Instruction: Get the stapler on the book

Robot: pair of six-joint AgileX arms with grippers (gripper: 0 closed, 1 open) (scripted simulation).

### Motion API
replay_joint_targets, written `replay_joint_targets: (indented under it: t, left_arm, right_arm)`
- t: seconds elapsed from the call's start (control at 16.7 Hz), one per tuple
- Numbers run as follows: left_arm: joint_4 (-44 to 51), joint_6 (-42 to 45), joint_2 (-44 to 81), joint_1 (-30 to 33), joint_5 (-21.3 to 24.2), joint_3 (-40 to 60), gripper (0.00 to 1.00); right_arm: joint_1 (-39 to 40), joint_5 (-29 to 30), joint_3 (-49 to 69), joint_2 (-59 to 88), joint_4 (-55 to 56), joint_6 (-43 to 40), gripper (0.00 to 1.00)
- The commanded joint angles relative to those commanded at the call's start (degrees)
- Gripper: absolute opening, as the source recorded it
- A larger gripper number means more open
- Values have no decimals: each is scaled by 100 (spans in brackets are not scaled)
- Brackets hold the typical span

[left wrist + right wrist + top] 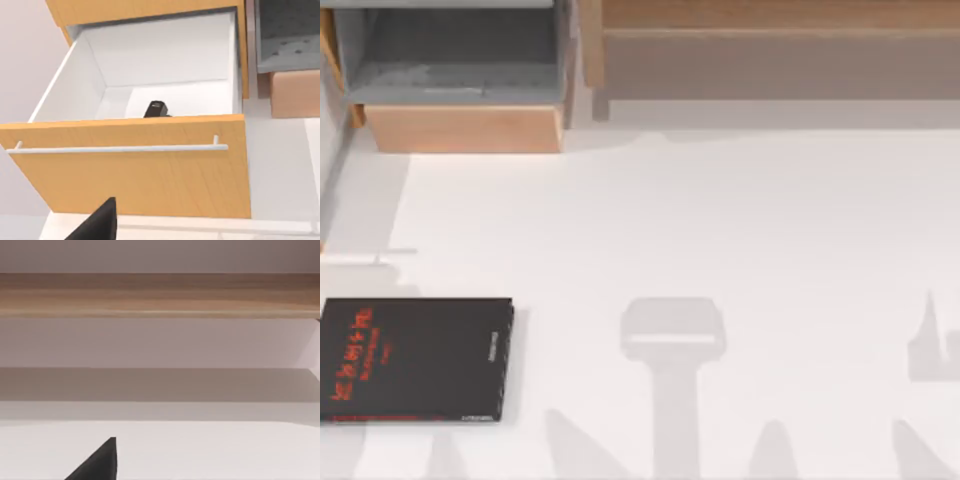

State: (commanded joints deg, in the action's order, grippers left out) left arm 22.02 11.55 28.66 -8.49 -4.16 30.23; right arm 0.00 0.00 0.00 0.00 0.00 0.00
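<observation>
the stapler (155, 109) lies in the open drawer (125, 165): light, rigid, slick; grip across its narrow middle. jaw state: cannot tell.

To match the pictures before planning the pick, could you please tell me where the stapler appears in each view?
Top view: the book lies at lower left, a grey cubby at top left.
Left wrist view: the stapler sits inside the open drawer, just behind its front panel.
Right wrist view: a wooden ledge beyond the white table.
Shared landmark: the grey cubby, beside the drawer in the left wrist view.
</observation>
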Motion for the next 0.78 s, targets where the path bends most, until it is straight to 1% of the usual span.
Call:
replay_joint_targets:
  t: [0.18, 0.36, 0.78]
  left_arm:
    - [1183, 534, 1716, -355, -101, 1767, 100]
    - [2449, 1038, 3678, -642, -120, 3747, 100]
    - [5133, 1897, 8419, -1056, 110, 8589, 100]
  right_arm:
    - [0, 0, 0, 0, 0, 0, 100]
    - [0, 0, 0, 0, 0, 0, 100]
    - [0, 0, 0, 0, 0, 0, 100]
